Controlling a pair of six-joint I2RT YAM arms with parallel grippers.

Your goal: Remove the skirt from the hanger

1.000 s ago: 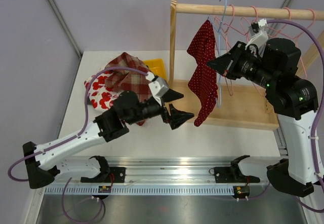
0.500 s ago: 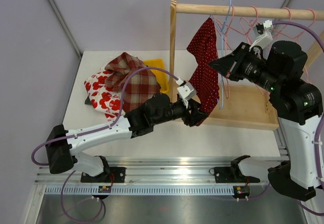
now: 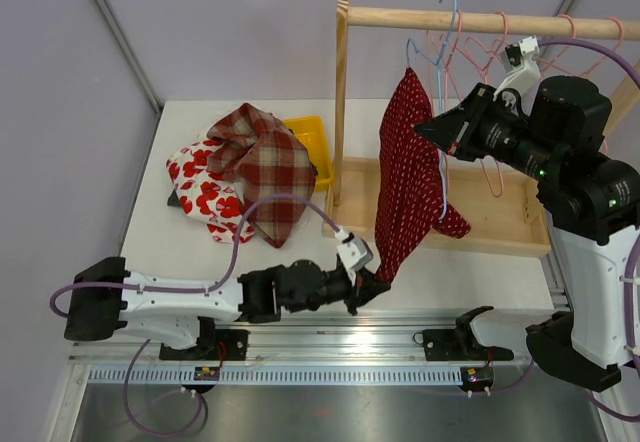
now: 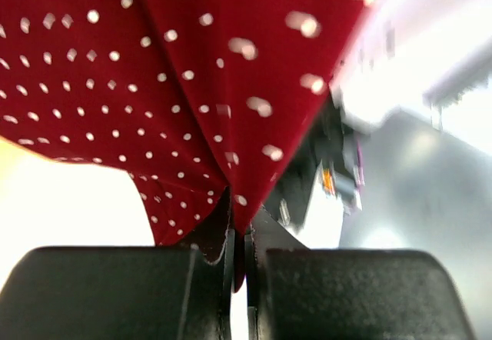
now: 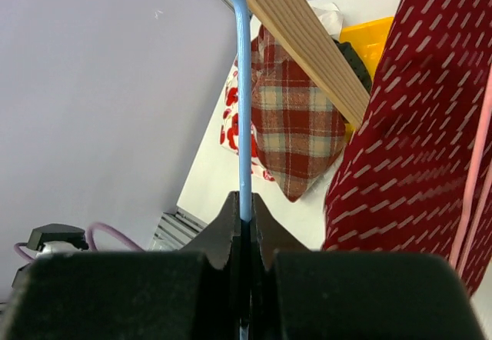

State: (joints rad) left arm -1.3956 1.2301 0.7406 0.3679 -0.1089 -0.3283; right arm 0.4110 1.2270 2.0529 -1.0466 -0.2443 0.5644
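The red white-dotted skirt (image 3: 405, 172) hangs from a blue hanger (image 3: 441, 22) on the wooden rail (image 3: 480, 22). Its lower corner is stretched down toward the near edge of the table. My left gripper (image 3: 372, 284) is low over that edge, shut on the corner. In the left wrist view the skirt (image 4: 154, 86) fills the top and its hem is pinched in my left gripper (image 4: 240, 240). My right gripper (image 3: 440, 127) is beside the skirt's upper right, shut on the hanger wire. The right wrist view shows the blue hanger (image 5: 243, 125) clamped in my right gripper (image 5: 244, 209), with the skirt (image 5: 415, 140) at the right.
A plaid garment (image 3: 265, 157), a white cloth with red hearts (image 3: 200, 192) and a yellow bin (image 3: 310, 142) lie at the table's back left. Several pink hangers (image 3: 490, 47) hang on the rail to the right. The rack's wooden base (image 3: 500, 222) lies under the skirt.
My left gripper reached right to the skirt's hem, shut on it, and drew it down toward the near edge. The skirt now hangs stretched. My right gripper keeps its hold on the hanger.
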